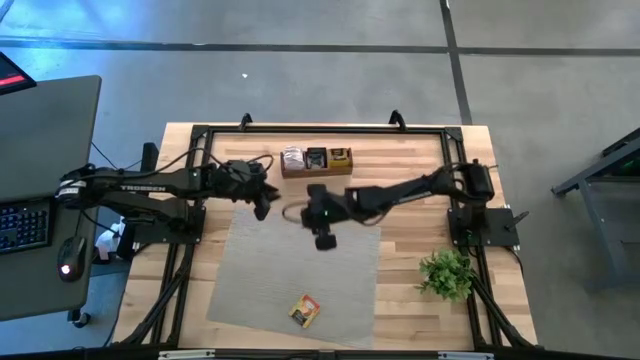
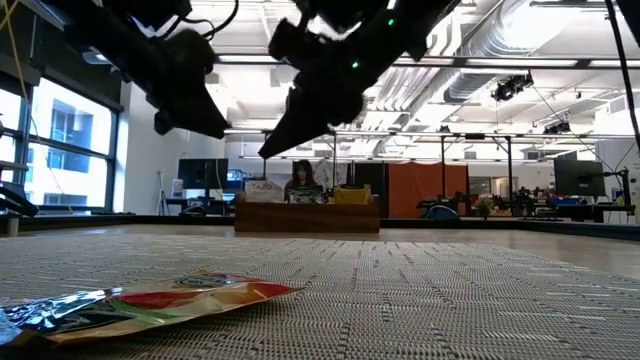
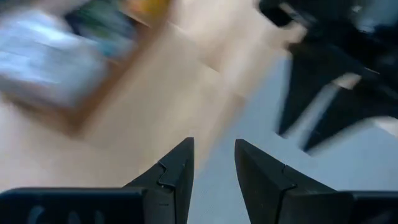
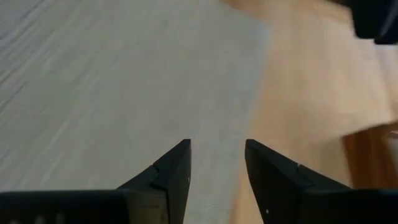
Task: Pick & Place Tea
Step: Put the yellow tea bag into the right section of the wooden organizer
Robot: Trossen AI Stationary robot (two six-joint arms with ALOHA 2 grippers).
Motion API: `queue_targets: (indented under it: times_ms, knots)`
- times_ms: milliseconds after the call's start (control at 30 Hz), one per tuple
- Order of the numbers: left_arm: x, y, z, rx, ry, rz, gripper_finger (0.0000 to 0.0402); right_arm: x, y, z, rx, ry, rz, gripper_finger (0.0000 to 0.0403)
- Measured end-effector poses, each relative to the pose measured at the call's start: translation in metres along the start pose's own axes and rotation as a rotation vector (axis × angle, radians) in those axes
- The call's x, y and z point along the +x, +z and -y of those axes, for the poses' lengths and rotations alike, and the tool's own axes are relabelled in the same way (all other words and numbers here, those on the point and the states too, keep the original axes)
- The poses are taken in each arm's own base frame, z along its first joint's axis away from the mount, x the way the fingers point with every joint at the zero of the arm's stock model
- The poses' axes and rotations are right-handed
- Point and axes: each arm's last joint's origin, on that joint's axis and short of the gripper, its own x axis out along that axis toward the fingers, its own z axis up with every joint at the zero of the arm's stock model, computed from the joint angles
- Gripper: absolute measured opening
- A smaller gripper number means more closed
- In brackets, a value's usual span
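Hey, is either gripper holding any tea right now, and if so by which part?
Nothing is held. The left gripper and right gripper both show an empty gap between their fingers. The only loose sachets lie on the mat, away from both.

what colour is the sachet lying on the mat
Orange-yellow with red, on the grey mat: the sachet, best in the high view.

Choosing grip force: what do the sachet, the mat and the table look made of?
The sachet looks like glossy foil or plastic film: crinkled and shiny. The mat looks like grey woven fabric or vinyl; its weave shows. The table looks like pale planked wood.
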Motion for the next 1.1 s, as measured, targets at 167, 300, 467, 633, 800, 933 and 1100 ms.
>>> queue_targets:
  times_ms: [167,300,467,633,800,933,1100]
  knots:
    - [0.007,-0.008,0.013,0.021,-0.228,-0.124,0.0115,-0.002,0.004,-0.028,-0.097,0.039,-0.001,0.0139]
    - [0.013,-0.011,0.024,0.048,-0.205,-0.096,0.0115,-0.004,0.006,-0.037,-0.123,0.182,0.029,0.0133]
    - [0.012,-0.011,0.039,0.032,-0.226,-0.030,0.0115,-0.006,0.011,-0.046,-0.066,0.386,0.106,0.0125]
    - [0.004,-0.019,0.066,0.030,-0.322,0.000,0.0115,-0.011,0.017,-0.077,-0.079,0.406,0.119,0.0122]
    - [-0.006,-0.036,0.102,0.000,-0.370,0.052,0.0115,-0.014,0.017,-0.130,-0.142,0.432,0.131,0.0126]
    - [-0.013,-0.065,0.128,0.009,-0.356,0.048,0.0115,-0.009,0.007,-0.174,-0.189,0.465,0.129,0.0132]
    - [-0.013,-0.093,0.142,-0.049,-0.284,0.035,0.0115,0.011,-0.006,-0.193,-0.200,0.417,0.145,0.0135]
